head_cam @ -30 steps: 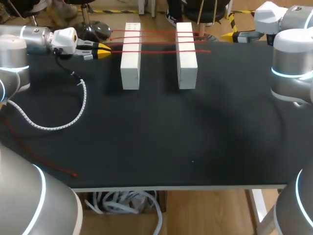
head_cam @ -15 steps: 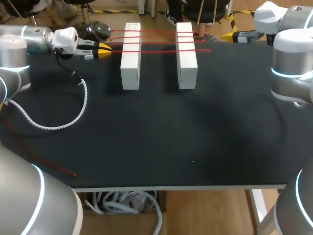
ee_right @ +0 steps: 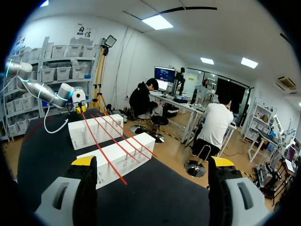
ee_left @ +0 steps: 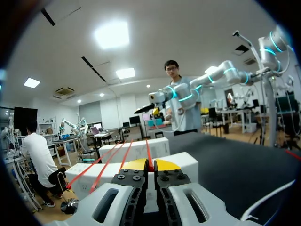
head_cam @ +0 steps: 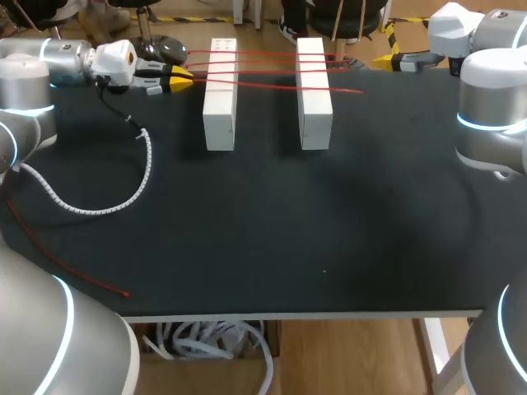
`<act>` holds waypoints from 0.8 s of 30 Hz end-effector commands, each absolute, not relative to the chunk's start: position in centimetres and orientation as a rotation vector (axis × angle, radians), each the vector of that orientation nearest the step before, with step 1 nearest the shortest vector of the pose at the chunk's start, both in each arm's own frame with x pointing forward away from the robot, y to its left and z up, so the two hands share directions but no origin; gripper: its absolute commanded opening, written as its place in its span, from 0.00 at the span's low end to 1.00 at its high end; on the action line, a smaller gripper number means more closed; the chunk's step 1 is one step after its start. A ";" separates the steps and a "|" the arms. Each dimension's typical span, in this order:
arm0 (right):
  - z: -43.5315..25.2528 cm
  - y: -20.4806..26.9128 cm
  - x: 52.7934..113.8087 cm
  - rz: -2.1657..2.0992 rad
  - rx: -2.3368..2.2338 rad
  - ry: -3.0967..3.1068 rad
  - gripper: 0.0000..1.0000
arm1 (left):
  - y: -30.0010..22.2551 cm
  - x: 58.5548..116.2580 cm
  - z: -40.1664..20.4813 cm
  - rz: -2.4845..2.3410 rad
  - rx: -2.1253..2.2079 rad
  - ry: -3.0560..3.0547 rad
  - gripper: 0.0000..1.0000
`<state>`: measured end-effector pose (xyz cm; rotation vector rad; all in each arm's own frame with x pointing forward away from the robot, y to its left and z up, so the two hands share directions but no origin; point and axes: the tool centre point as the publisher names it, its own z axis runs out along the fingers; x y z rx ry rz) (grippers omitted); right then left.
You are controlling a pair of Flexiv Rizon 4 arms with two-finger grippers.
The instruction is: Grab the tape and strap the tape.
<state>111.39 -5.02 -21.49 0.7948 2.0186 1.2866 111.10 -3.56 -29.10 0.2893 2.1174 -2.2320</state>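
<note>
1. The step in hand, as I read it, is getting the nearest red tape (head_cam: pixel 272 85) strapped straight across both blocks. My left gripper (head_cam: pixel 183 80) has one end of it just beside the left white block (head_cam: pixel 220 103). From there the tape runs over that block and the right white block (head_cam: pixel 314 103). Its free end pokes out over the table (head_cam: pixel 329 214) past the right block.
2. To do it well, I'd pull along the tape's own line, low and level. That way it ends up parallel to the three other tapes (head_cam: pixel 263 53) further back instead of slanting.
3. I'd go easy on the tension. Those blocks look light, and my guess is a hard tug slides or tips one.
4. My left gripper has its yellow tips pressed together, pinching the tape. In the wrist view the red strip comes out right from between them.
5. My right gripper (ee_right: pixel 153 162) has its fingers spread wide with nothing between them. It's touching nothing and sits at the table's far edge, out past the right block.
6. Thin tape in a tip pinch could slip, so I'd avoid any jerks.
</note>
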 end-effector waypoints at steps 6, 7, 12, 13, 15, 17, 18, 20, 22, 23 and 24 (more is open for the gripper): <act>-21.6 -5.0 111.4 1.291 0.793 2.013 1.00 | -4.4 111.1 -28.2 -2.315 0.288 2.027 0.00; -21.6 -5.0 111.4 1.291 0.793 2.013 1.00 | -4.4 111.0 -28.0 -2.318 0.301 2.011 0.00; -21.6 -5.0 111.4 1.291 0.793 2.013 1.00 | -4.8 110.8 -27.2 -2.340 0.301 2.016 0.00; -21.6 -5.0 111.4 1.291 0.793 2.013 1.00 | -4.9 110.8 -26.9 -2.342 0.314 2.026 0.00; -21.6 -5.0 111.4 1.291 0.793 2.013 1.00 | -5.0 110.7 -26.6 -2.342 0.313 2.051 0.00; -21.6 -5.0 111.4 1.291 0.793 2.013 1.00 | -5.0 110.7 -26.6 -2.342 0.313 2.051 0.00; -21.6 -5.0 111.4 1.291 0.793 2.013 1.00 | -5.0 110.7 -26.6 -2.342 0.313 2.051 0.00; -21.6 -5.0 111.4 1.291 0.793 2.013 1.00 | -5.0 110.7 -26.6 -2.342 0.313 2.051 0.00; -21.6 -5.0 111.4 1.291 0.793 2.013 1.00 | -5.0 110.7 -26.6 -2.342 0.313 2.051 0.00; -21.6 -5.0 111.4 1.291 0.793 2.013 1.00 | -5.0 110.7 -26.6 -2.342 0.313 2.051 0.00; -21.6 -5.0 111.4 1.291 0.793 2.013 1.00 | -5.0 110.7 -26.6 -2.342 0.313 2.051 0.00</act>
